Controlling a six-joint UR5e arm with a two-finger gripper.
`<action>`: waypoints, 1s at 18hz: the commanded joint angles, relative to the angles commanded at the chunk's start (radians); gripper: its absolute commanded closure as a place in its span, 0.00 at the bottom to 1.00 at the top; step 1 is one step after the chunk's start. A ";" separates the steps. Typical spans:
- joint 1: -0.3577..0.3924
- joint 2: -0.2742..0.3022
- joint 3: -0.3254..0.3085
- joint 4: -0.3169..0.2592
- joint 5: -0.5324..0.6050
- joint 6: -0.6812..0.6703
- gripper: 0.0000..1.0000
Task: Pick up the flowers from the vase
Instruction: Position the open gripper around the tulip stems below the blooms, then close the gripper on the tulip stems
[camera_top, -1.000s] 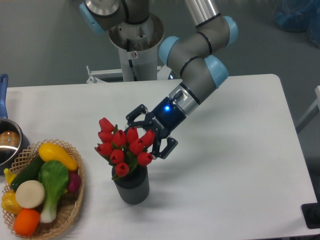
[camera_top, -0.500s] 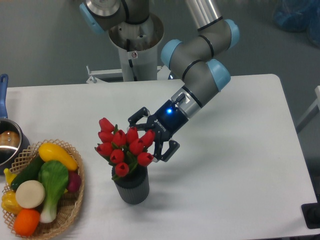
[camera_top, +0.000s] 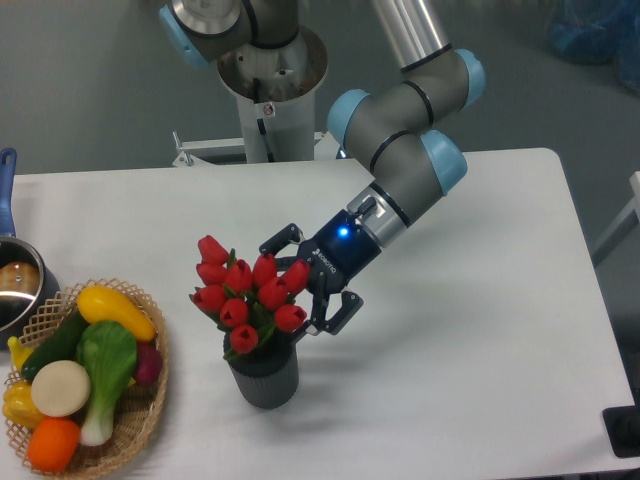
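The flowers are seated in the vase on the bench. The gripper is spread beside the light, soft buds; the stems should be pinched.

white table | vase | wicker basket | steel pot

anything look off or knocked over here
Nothing stands out. The vase stands upright with the tulips in it, the toy vegetables sit inside the wicker basket, and the open hand is beside the blooms.
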 joint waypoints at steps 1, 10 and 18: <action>-0.003 0.000 0.000 0.000 0.000 0.000 0.00; -0.009 -0.009 -0.005 0.000 -0.032 -0.002 0.29; 0.003 -0.008 -0.006 -0.002 -0.095 -0.009 0.48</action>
